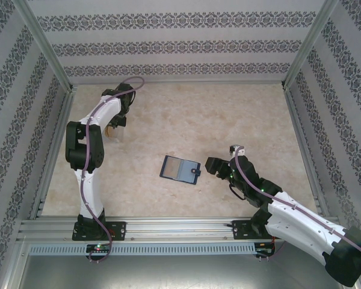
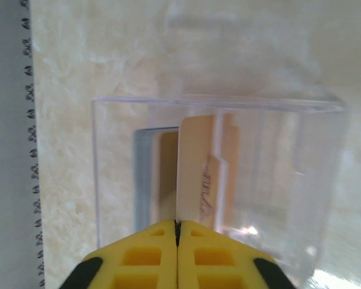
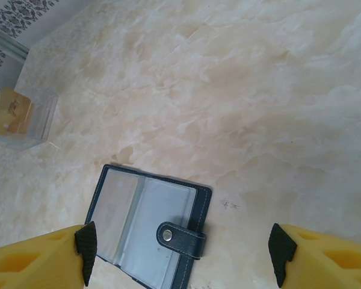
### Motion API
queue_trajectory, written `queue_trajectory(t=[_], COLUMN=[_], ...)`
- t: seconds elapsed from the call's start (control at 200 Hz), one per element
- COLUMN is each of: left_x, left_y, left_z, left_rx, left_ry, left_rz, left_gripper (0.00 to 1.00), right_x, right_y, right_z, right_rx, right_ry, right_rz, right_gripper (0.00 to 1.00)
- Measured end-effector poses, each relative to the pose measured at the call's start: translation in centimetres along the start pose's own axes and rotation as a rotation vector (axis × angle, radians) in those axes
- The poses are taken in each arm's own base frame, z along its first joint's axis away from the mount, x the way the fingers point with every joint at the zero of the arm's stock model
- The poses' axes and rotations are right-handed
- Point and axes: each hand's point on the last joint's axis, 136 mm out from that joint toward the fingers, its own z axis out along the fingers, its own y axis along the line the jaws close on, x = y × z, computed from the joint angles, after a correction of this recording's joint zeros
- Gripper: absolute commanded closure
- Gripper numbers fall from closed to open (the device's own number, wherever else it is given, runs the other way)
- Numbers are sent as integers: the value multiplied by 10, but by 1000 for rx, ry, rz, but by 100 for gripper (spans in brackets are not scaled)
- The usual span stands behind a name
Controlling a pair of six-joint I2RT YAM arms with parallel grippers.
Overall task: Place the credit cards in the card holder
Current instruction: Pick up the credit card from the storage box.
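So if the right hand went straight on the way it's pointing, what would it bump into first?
Probably the open dark navy-blue wallet lying flat on the beige marbled table, at its clasp side. Depth is unclear, so the right hand might touch bare table first.

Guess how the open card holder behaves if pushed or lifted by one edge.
The card holder lies flat and open on the smooth table, so it probably slides rather than tips. Lifted by one edge, it likely folds at the spine. Its clasp tab lies unfastened and might snag.

White-and-black arms (image 1: 90, 192), yellow jaws, mauve cables (image 1: 105, 100)
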Motion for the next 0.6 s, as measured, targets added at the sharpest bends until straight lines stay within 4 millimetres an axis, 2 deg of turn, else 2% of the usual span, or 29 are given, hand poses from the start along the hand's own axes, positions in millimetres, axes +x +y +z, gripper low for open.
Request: queue_trajectory(t=[0.185,0.45,0.6], left_x=[-2,1,4], left_y=[0,-3,-5], left_z=[-7,-7,-18], left_rx=[56,160,247], left_ry=[7,35,47], left_rz=[-17,-63,-98], left_gripper=[100,100,100], right_x=[0,-1,-1], right_y=[-2,-2,-3], right_z=[0,0,-1], right_rx=[4,4,5], right_ry=[-3,-3,-4], right_rz=[5,6,9], right_gripper=[22,22,21])
